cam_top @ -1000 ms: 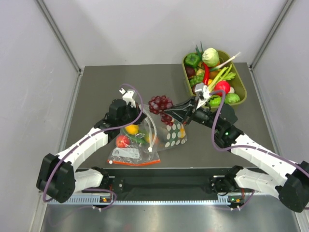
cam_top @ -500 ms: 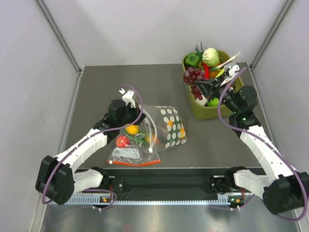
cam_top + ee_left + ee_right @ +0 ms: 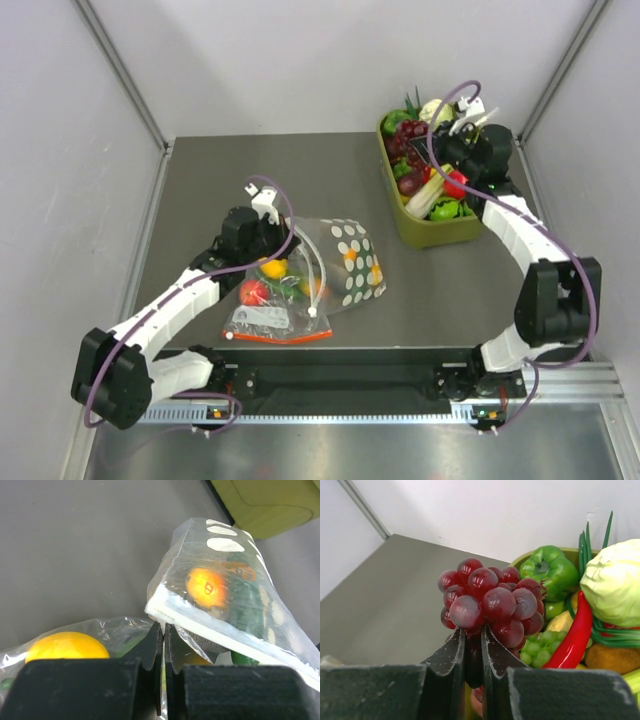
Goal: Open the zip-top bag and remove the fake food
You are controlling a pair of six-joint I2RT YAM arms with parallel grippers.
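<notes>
Plain bag: nearest the arm bases, a clear bag [image 3: 262, 318] with a red-orange zip strip lies on the grey table [image 3: 200, 180]. A round yellow fruit [image 3: 67, 647] and a red one [image 3: 252, 291] are inside it.
Left gripper: the left gripper [image 3: 162, 627] is low over the plain bag's far edge. Its jaws are clenched on a thin fold of clear film right at the far-left corner of the zip-top bag [image 3: 355, 262].
Zip-top bag: it sits at mid-table, just right of the left gripper and overlapping the plain bag. In the left wrist view it stands tented, its white zip edge running down toward the fingertips and its white dots on the upper face.
Fake food: the fake food [image 3: 206, 587] is inside the zip-top bag. An orange-yellow piece presses against the film and a dark green piece [image 3: 246, 615] lies beside it, both blurred by the plastic.
Right gripper: the right gripper [image 3: 472, 635] is well apart from both bags, at the far right. It is closed around the stem end of 1 bunch of dark red grapes [image 3: 490, 600], which hangs over the tub's far-left part.
Tub: an olive-green tub [image 3: 440, 236] stands at the far right corner of the table. It is heaped with toy produce — a pale cabbage [image 3: 615, 585], a green pepper [image 3: 552, 570] and a red chilli [image 3: 575, 635].
Backdrop: pale walls [image 3: 320, 60] close in the table on 3 sides.
</notes>
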